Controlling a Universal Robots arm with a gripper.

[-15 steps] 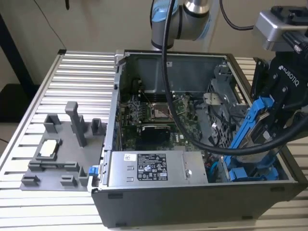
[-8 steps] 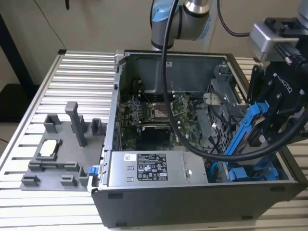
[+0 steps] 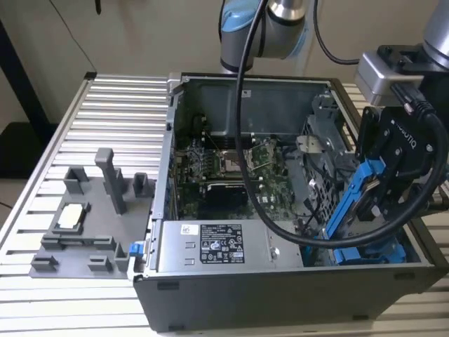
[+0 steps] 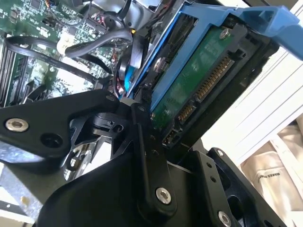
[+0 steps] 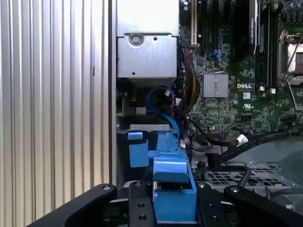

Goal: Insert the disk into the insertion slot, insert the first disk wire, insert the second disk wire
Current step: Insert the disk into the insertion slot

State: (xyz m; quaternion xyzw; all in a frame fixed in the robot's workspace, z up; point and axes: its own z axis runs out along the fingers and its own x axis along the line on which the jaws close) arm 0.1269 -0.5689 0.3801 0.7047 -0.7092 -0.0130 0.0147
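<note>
We've got the gripper (image 3: pixel 377 191) pinching the disk (image 3: pixel 359 200), tilted, at about 4 o'clock in the open case (image 3: pixel 210 295), just over the drive cage (image 3: pixel 317 189). Our worry is that the black cable (image 3: pixel 240 105) looping past could snag, or that the tilt could jam the carrier on the cage lip. The second wrist view gives us the connector pins (image 4: pixel 210 80) up close. The exterior view gives us the tilt and the cable loop.

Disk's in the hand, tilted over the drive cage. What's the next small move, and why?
Probably level the disk and ease it down toward the drive cage. The hand grips it by its blue carrier, tilted steeply, above the other blue carrier and not yet in a bay; a black cable lies close, so go slowly.
</note>
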